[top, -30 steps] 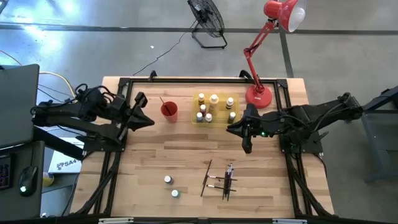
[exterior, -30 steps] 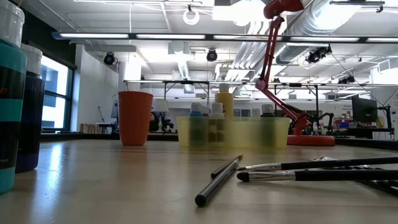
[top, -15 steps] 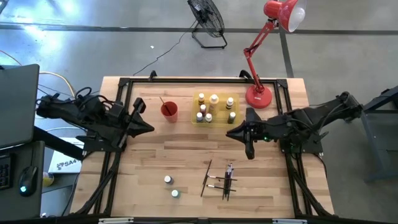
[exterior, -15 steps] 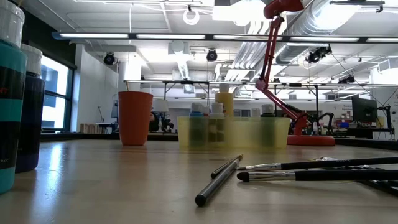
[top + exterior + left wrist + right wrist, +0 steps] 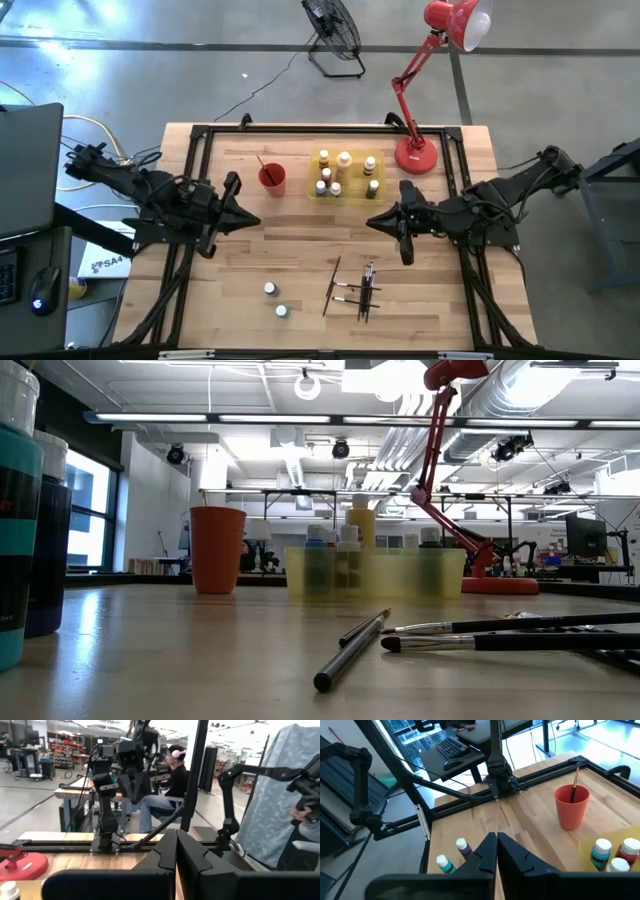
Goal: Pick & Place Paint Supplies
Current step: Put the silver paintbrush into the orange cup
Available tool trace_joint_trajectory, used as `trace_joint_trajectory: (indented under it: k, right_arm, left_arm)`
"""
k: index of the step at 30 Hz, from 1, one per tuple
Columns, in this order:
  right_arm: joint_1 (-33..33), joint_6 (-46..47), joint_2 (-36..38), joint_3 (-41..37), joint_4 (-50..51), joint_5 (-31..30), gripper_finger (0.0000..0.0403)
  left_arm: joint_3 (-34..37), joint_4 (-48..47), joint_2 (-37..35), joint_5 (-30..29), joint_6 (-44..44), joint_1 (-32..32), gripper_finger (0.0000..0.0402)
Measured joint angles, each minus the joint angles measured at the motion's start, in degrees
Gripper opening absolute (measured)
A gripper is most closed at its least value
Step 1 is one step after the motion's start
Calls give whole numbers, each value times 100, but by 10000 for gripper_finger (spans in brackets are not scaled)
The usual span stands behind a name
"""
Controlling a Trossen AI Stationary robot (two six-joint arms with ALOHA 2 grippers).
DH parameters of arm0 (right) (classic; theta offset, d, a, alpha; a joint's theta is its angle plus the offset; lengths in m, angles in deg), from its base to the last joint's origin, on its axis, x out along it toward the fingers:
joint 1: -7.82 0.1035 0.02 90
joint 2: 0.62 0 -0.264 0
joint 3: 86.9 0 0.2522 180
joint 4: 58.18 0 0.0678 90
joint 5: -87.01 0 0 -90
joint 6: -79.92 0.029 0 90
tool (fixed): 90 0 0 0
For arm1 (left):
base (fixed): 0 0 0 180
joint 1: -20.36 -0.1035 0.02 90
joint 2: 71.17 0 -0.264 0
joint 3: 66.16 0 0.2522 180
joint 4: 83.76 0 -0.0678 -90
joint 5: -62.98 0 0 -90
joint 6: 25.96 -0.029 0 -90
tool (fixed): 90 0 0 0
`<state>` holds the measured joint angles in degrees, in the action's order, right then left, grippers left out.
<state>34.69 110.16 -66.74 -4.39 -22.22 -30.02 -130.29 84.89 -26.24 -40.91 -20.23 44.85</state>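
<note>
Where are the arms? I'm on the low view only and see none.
Observer: Both are above the table. The left gripper hovers over the table's left side, fingers shut, nothing held.
Operator: And the right one?
Observer: The right gripper is between the yellow tray and the loose brushes, fingers shut, empty.
Operator: Is anything in the red cup?
Observer: One brush stands in the red cup.
</note>
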Motion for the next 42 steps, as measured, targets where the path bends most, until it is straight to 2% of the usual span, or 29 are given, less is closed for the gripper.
trace_joint_trajectory:
  k: [3, 9, 11, 15, 18, 22, 28, 33, 42]
  right_arm:
    - [75, -200, 0, -1, -12, 362, 3]
    - [229, -493, 0, -1, -382, 2003, 3]
    - [275, -494, 0, -2, -558, 2360, 4]
    - [329, -475, 0, 0, -932, 2466, 10]
    - [325, -496, 0, -1, -1034, 2818, 20]
    - [326, -501, 0, -1, -1220, 3298, 41]
    - [324, -539, 0, 0, -1364, 3430, 76]
    - [326, -614, 0, -1, -1362, 3946, 94]
    - [324, -593, 0, 0, -1362, 3961, 99]
  left_arm:
    - [0, -66, 45, -40, 2, 46, 0]
    - [0, -150, 43, -42, 4, 37, 0]
    - [0, -154, 43, -42, 4, 37, 0]
    - [0, -210, 43, -42, 4, 37, 0]
    - [0, -244, 43, -42, 7, 37, 0]
    - [0, -255, 43, -40, 7, 37, 0]
    - [0, -257, 43, -40, 9, 37, 0]
    - [0, -255, 43, -40, 9, 37, 0]
    - [0, -255, 43, -38, 55, 37, 0]
